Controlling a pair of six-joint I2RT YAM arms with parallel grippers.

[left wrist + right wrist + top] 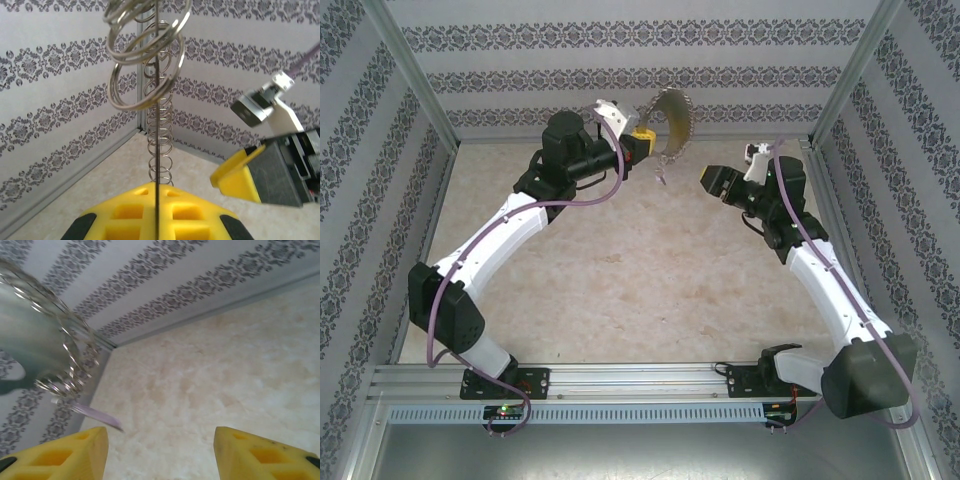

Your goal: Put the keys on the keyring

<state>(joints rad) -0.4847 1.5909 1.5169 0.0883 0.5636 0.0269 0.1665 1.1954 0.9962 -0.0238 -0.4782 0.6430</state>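
Left tool (642,141), pressed shut on the rim of the keyring (672,118), held the hoop upright above the far worktop (620,270). A key (98,415) appeared to dangle from its silvery loops. Right tool (708,180) stood just beside, fingers spread, empty. Risk: a key only half threaded could slip off and fall; a nudge could twist the hoop in its pinch.

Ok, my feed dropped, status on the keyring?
Left gripper shut on keyring, held upright. Right gripper open, empty, beside it. One key hangs at keyring's lower end. Keyring between them.
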